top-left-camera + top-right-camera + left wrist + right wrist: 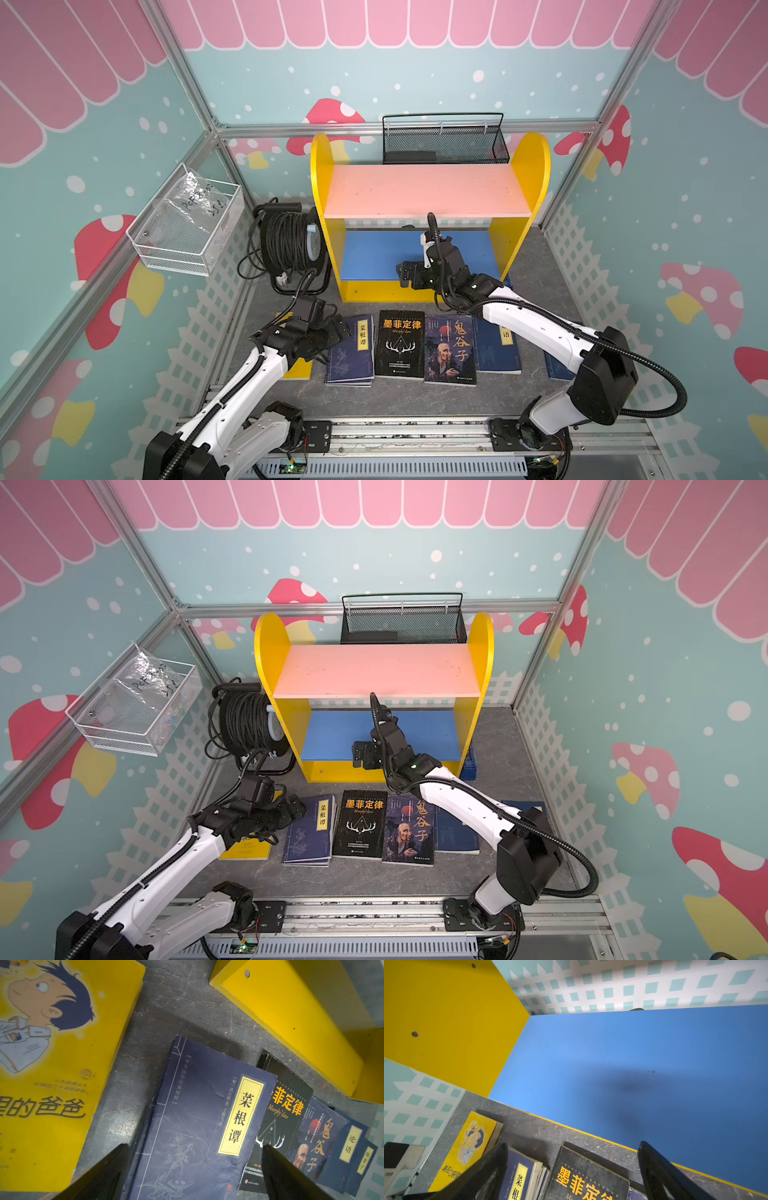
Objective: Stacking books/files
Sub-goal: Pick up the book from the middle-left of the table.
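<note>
Books (pixel 400 344) lie flat in a row, long axes toward the shelf (pixel 424 191)

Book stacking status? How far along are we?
Done: little if anything. The navy paperback with the yellow title label seems to top a few thin ones; the yellow cartoon book, black antler-emblem book and purple old-man-portrait book lie singly on the grey floor. In hand: nothing; left end effector open over that paperback, right end effector open at the blue lower shelf. Left: nearly all the stacking.

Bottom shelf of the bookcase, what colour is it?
The bottom shelf is plain blue, clearest in the right wrist view.
</note>
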